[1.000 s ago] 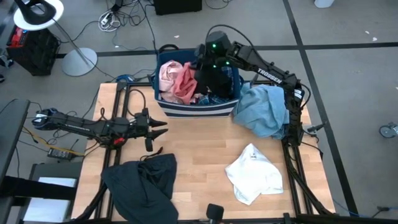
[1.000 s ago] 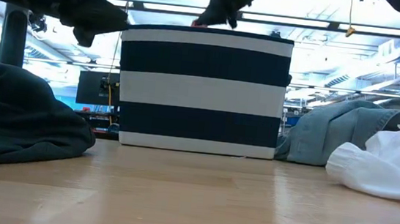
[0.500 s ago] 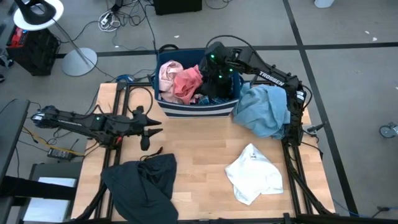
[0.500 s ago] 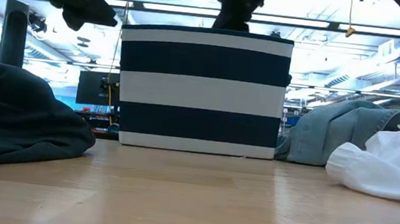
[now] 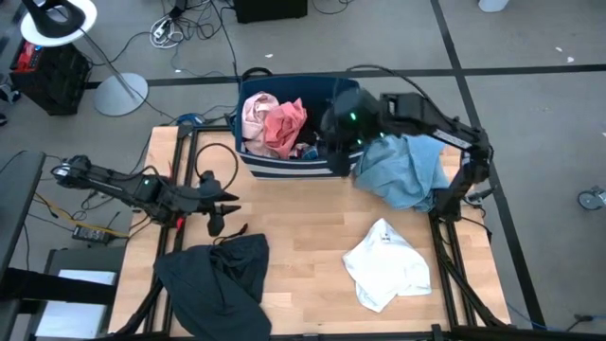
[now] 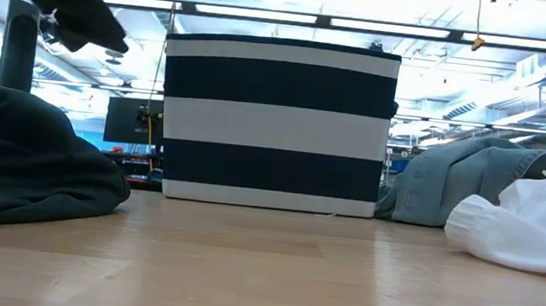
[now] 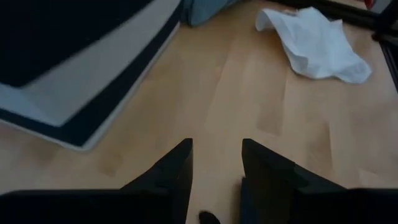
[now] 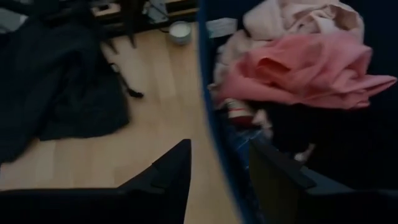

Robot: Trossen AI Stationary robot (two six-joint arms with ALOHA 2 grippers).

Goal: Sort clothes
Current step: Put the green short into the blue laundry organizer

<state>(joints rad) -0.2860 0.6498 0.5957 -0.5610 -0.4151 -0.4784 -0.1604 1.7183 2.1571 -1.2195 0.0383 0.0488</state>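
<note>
On the table (image 5: 312, 223), high view, clock directions taken from the table's middle.

Open room: bare wood is lying across the middle and toward 6 o'clock, between the garments.

Bin (image 5: 284, 163): navy with white stripes, sitting at 12 o'clock against the table's far edge; in the low view its striped wall (image 6: 276, 123) is filling the middle.

Bin contents: a pink garment (image 5: 284, 123) and a paler pink one (image 5: 254, 112) are lying heaped inside on the 9 o'clock side; dark clothes (image 8: 336, 134) are lying beside them on the 3 o'clock side.

Light blue garment (image 5: 405, 169): lying at 2 o'clock, touching the bin's right end and reaching the table's right edge.

White garment (image 5: 383, 265): lying at 5 o'clock, apart from the light blue one.

Dark grey garment (image 5: 216, 277): lying at 7 o'clock, spilling over the near edge.

Right gripper (image 5: 339, 128): hovering over the bin's 3 o'clock end; in its wrist view the fingers (image 8: 171, 171) are standing apart on either side of the bin's rim, holding nothing.

Left gripper (image 5: 227, 201): hovering at 9 o'clock over bare wood, just above the dark grey garment; its fingers (image 7: 177, 165) are standing apart, empty.
</note>
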